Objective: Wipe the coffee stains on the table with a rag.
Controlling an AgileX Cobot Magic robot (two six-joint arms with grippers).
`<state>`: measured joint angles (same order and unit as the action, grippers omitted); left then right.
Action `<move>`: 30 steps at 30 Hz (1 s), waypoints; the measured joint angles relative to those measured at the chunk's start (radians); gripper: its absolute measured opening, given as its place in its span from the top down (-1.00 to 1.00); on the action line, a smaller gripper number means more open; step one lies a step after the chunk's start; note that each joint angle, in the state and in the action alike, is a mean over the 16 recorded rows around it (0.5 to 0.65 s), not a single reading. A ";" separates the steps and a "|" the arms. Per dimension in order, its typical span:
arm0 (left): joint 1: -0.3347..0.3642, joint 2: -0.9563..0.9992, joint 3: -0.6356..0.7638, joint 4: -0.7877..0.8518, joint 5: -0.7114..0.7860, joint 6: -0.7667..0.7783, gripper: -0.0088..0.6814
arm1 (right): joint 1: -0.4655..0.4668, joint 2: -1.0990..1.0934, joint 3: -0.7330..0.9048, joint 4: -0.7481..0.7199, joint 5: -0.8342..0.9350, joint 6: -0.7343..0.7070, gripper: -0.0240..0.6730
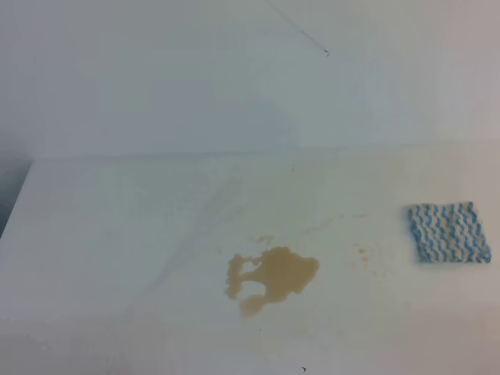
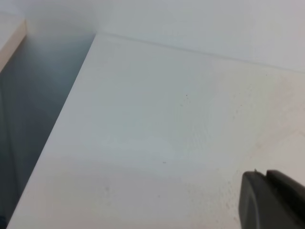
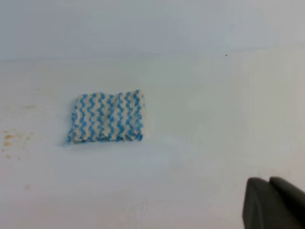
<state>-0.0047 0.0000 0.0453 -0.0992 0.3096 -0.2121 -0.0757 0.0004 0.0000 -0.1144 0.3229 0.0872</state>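
Note:
A tan coffee stain (image 1: 273, 277) with lobed edges lies on the white table (image 1: 117, 234), front of centre. Tiny tan specks (image 1: 361, 251) sit to its right, and the right wrist view catches specks (image 3: 8, 137) at its left edge. The blue-and-white zigzag rag (image 1: 448, 232) lies flat near the table's right side; in the right wrist view the rag (image 3: 107, 117) is ahead and to the left of my right gripper (image 3: 269, 180), whose dark fingers are pressed together, holding nothing. My left gripper (image 2: 266, 172) also shows its fingers together, over bare table (image 2: 143, 143). Neither arm shows in the exterior high view.
A plain white wall (image 1: 234, 78) rises behind the table. The table's left edge (image 2: 57, 129) drops to a dark gap (image 2: 28, 119) in the left wrist view. A faint yellowish smear (image 1: 336, 223) runs above the stain.

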 joint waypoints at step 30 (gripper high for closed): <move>0.000 -0.002 0.000 -0.001 0.000 0.000 0.97 | 0.000 0.000 0.000 0.009 -0.479 0.126 0.94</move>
<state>-0.0047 -0.0018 0.0453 -0.1007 0.3096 -0.2121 -0.0757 0.0004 0.0000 -0.1054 -0.1559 0.2127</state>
